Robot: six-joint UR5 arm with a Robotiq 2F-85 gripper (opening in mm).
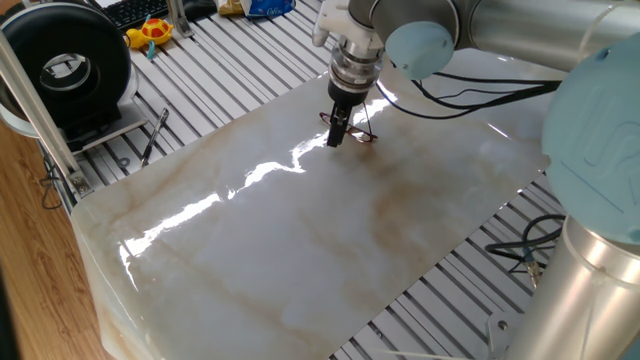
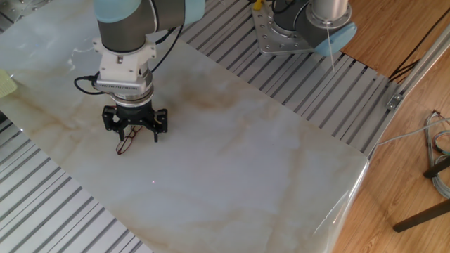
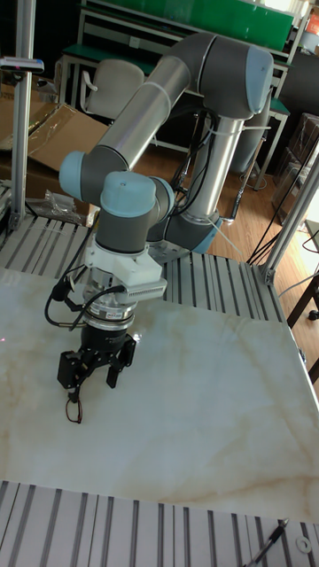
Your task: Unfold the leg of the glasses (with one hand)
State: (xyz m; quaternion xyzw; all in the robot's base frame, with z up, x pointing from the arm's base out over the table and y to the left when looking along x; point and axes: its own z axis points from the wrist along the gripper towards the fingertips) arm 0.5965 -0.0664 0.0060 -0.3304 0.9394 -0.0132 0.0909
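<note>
The glasses [image 1: 358, 131] are small, with a thin reddish-brown wire frame, and lie on the marble tabletop [image 1: 300, 230] near its far edge. My gripper [image 1: 337, 138] points straight down with its fingertips just above the tabletop, right at the glasses' left side. In the other fixed view the gripper [image 2: 136, 135] stands open, and the glasses [image 2: 124, 146] lie just in front of its left finger [image 2: 116, 130]. The tall fixed view shows the glasses [image 3: 73, 408] below the spread fingers of the gripper [image 3: 89, 376]. Nothing is held between the fingers.
A black round fan [image 1: 66, 62] stands at the left on the slotted metal bench, with a black pen-like tool [image 1: 154, 135] beside it. A yellow toy [image 1: 151, 32] and a keyboard [image 1: 135, 10] lie at the back. The arm's base [image 2: 294, 31] and cables [image 1: 520, 252] flank the slab.
</note>
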